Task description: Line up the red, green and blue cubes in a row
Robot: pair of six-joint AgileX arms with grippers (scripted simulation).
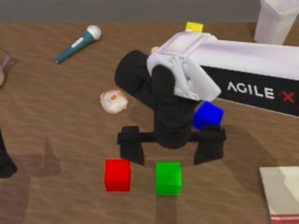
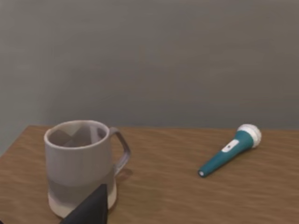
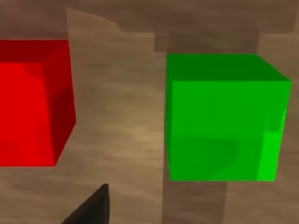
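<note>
Only the top view shows blue cube, half hidden behind right pincer, spread wide, empty. Red cube and green cube sit apart just ahead. Left pincer: can't tell.

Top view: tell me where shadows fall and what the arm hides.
Top view: the open right gripper and its arm cast soft dark patches on the brown wooden table around the bright red cube and bright green cube; the arm covers part of the deep blue cube. Right wrist view: a broad shadow band crosses the wood beyond the two cubes.
</note>
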